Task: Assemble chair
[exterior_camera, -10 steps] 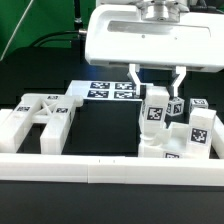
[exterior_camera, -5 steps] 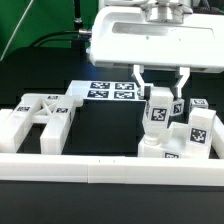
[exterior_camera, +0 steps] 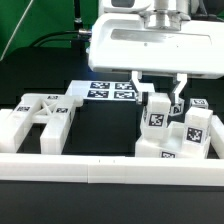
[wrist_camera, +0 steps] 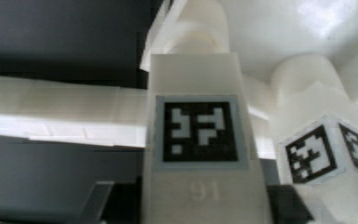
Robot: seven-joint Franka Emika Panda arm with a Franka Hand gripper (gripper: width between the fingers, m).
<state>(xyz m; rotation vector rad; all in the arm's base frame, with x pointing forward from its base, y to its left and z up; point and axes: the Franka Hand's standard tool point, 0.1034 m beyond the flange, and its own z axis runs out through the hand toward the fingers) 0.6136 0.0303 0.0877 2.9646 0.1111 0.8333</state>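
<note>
My gripper (exterior_camera: 158, 92) is shut on a white square leg (exterior_camera: 157, 116) that carries a black-and-white tag, holding it upright. The leg hangs just over the cluster of white tagged chair parts (exterior_camera: 195, 132) at the exterior view's right; whether it touches them I cannot tell. In the wrist view the leg (wrist_camera: 197, 120) fills the middle between my dark fingers (wrist_camera: 115, 200), my gripper (wrist_camera: 195, 205) clamped on its near end. Another tagged white part (wrist_camera: 329, 150) stands beside it. A flat slotted panel (exterior_camera: 40, 115) lies at the exterior view's left.
The marker board (exterior_camera: 108, 90) lies flat at the back centre. A long plain white rail (exterior_camera: 90, 170) runs along the front edge. The arm's big white housing (exterior_camera: 155, 40) hangs over the right half of the scene. Black table surface (exterior_camera: 105, 130) shows between panel and cluster.
My gripper has moved slightly lower, carrying the leg down closer to the cluster. The cluster has shifted slightly to the exterior view's left.
</note>
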